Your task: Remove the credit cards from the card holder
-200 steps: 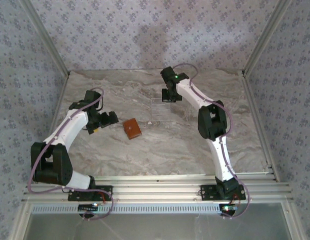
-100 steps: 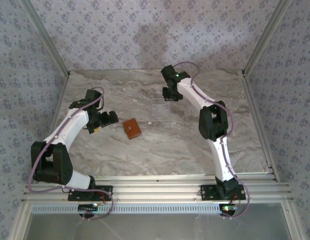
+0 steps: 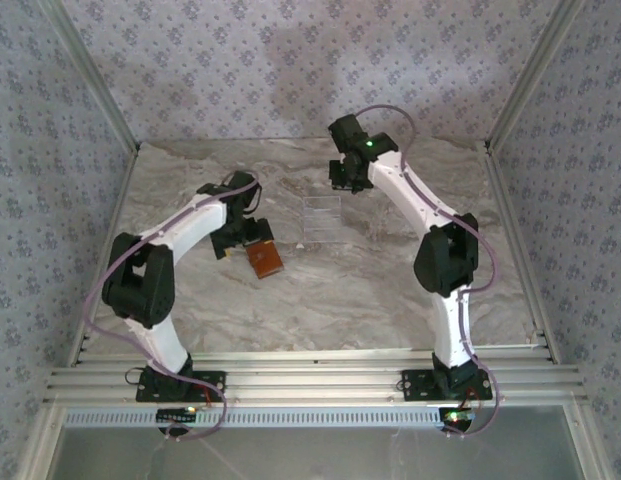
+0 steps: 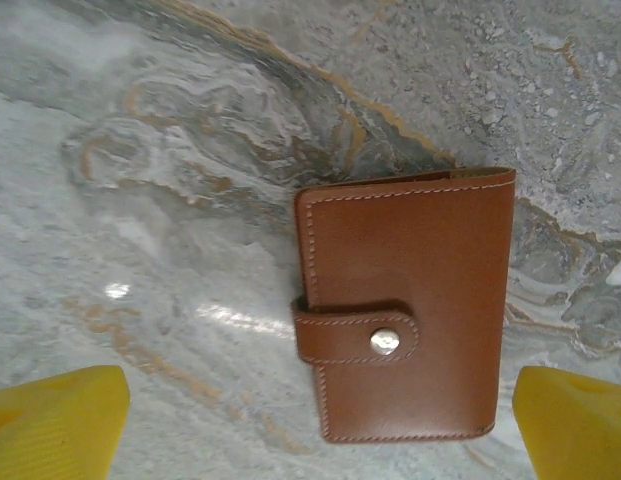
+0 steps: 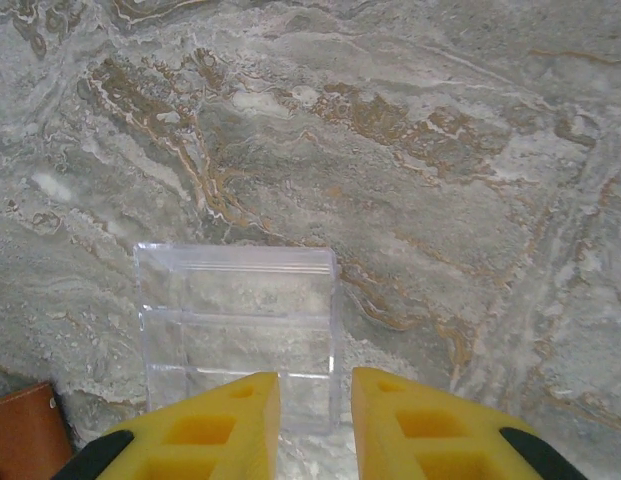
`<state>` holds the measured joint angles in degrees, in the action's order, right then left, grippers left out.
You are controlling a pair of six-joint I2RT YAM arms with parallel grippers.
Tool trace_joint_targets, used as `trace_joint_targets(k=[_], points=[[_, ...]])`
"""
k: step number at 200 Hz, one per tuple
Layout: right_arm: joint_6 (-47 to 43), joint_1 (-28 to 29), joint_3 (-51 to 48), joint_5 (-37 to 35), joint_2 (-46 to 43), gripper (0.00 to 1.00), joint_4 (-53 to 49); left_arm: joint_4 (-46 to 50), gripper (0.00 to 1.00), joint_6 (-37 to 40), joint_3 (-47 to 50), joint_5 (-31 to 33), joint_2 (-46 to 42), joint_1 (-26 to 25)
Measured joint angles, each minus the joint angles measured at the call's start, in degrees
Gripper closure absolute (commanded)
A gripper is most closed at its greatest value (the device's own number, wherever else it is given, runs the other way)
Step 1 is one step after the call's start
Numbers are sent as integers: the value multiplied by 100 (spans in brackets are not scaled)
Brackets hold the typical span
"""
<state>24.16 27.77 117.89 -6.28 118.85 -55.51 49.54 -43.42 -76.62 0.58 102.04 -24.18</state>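
Left wrist view: the card holder [image 4: 405, 305] is seen shut, right of centre, left pincer [image 4: 318, 425] spread wide; right pincer [image 5: 315, 395] narrowly parted, empty

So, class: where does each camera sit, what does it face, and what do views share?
Top external: above and behind, looking down at the table; left arm and right arm show.
Left wrist: down onto the closed card holder; own fingers wide apart.
Right wrist: down onto a clear tray; own fingers slightly apart.
Shared: all three catch the card holder.
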Motion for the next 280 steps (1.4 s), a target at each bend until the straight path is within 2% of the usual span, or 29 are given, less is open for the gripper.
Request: trace_joint_targets(k=[69,125,209,251,280], points=[[-22,-256,-968,-22,-848,70,166,-9,1,-490,-544,11,986,-435],[-63,-435,-1353,-20,-1226,70,315,-24,4,-597,-540,-11,1318,-485],[-63,-444,-1670,-22,-1523,70,396,-221,23,-525,-136,-39,1049,-542],[-61,-437,-2015,-24,-1836,70,450,-190,24,-420,177,-232,671,-804],[-61,-437,-2328,-26,-2061,70,490,-146,23,-313,186,-317,566,-1272]])
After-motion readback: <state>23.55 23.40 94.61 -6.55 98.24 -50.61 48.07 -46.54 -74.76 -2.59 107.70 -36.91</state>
